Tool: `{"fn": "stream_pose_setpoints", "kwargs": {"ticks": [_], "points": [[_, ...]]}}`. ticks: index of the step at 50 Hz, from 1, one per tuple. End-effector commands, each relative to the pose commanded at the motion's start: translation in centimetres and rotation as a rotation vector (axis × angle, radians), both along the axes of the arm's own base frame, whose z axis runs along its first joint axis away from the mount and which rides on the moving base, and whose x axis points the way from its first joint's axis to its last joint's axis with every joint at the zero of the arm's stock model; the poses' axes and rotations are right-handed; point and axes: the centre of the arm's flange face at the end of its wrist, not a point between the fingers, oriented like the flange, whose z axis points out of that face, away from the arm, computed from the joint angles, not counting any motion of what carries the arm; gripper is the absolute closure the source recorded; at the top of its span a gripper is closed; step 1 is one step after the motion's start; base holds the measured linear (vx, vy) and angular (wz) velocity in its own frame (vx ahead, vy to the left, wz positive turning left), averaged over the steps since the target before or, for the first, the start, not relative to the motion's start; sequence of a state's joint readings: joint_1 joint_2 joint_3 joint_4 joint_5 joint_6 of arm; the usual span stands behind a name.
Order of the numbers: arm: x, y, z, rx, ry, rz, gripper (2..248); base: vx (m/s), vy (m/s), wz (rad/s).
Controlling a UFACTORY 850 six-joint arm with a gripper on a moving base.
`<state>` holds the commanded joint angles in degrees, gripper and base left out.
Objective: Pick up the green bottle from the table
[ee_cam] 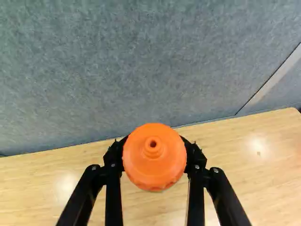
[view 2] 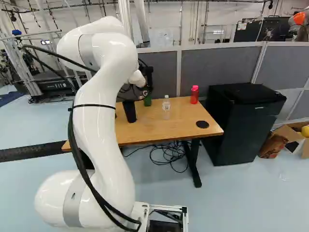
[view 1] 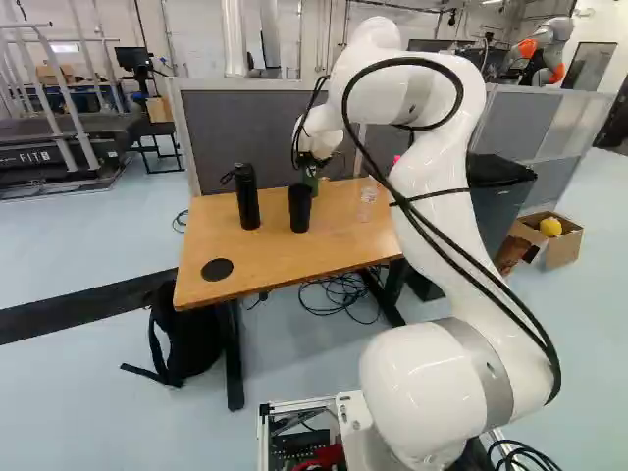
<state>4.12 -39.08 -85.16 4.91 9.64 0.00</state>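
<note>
- Two black fingers point(ee_cam: 114, 193) of my gripper point(view 2: 147, 92) are hugging the green bottle point(view 2: 147, 101) from both sides, and its round orange cap point(ee_cam: 154, 162) is showing between them.
- That bottle is sitting upright in my grip at the back of the wooden table point(view 1: 265, 257), near the gray wall point(ee_cam: 141, 61); I am not able to tell if its bottom is touching the wood.
- My white arm point(view 2: 104, 111) is reaching out over the table.
- A black cup point(view 1: 300, 208) is standing in front of the green bottle, and a tall black bottle point(view 1: 247, 198) is standing beside the cup.
- On the other side, a clear bottle point(view 2: 166, 108) is standing near the cup, and a pink bottle point(view 2: 194, 94) is standing farther along.
- A big black box point(view 2: 244, 126) is resting on the floor beside the table, and a black bag point(view 1: 191, 339) is slumping by a table leg.
</note>
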Motion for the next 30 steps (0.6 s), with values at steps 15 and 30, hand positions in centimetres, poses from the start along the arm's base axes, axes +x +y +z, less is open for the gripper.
{"fn": "stream_pose_setpoints", "kwargs": {"ticks": [15, 30], "points": [[-0.9, 0.1, 2.0, 0.001, -0.018, 0.002, 216, 0.000, 0.000, 0.000], [-2.7, 0.4, 4.0, 0.002, -0.032, 0.008, 216, 0.000, 0.000, 0.000]]}}
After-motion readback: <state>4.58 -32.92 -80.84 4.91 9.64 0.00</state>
